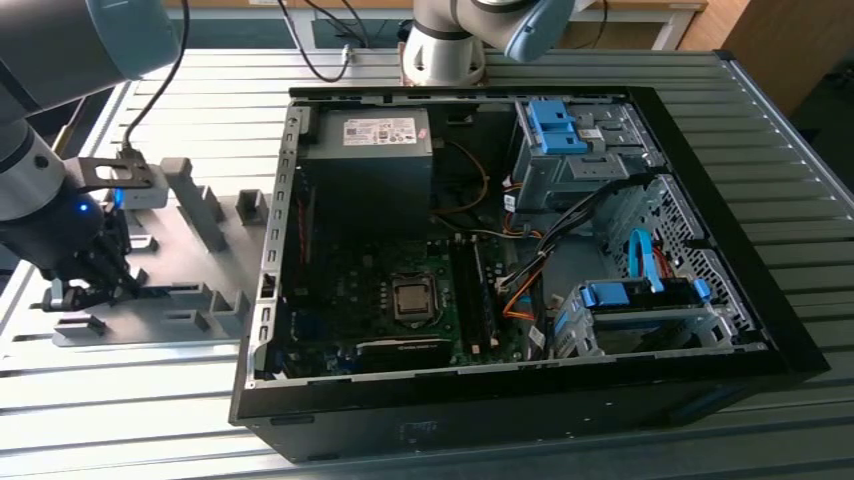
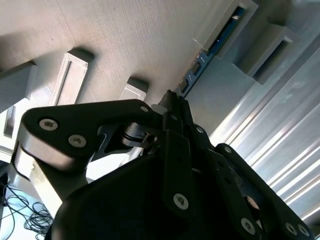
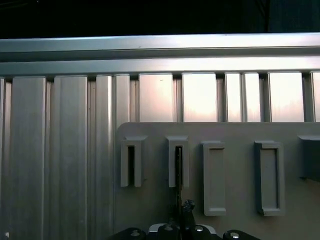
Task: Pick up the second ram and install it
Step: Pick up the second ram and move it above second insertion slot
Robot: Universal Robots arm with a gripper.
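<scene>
Exterior view: one arm reaches down to one grey fixture plate (image 1: 174, 255) lying on the bench (image 1: 561, 70) just beside one open computer case (image 1: 534, 410), with the gripper (image 1: 88, 288) low over the plate edge farthest from the case. First wrist view: four slotted grey holder blocks (image 3: 215, 177) stand in one row on the plate, a fifth shows in part, and the second ram (image 3: 178, 165), one thin strip seen edge-on, stands in the slot of one block. Second wrist view: the gripper is clenched on one end of that strip, whose other end sits in its block.
</scene>
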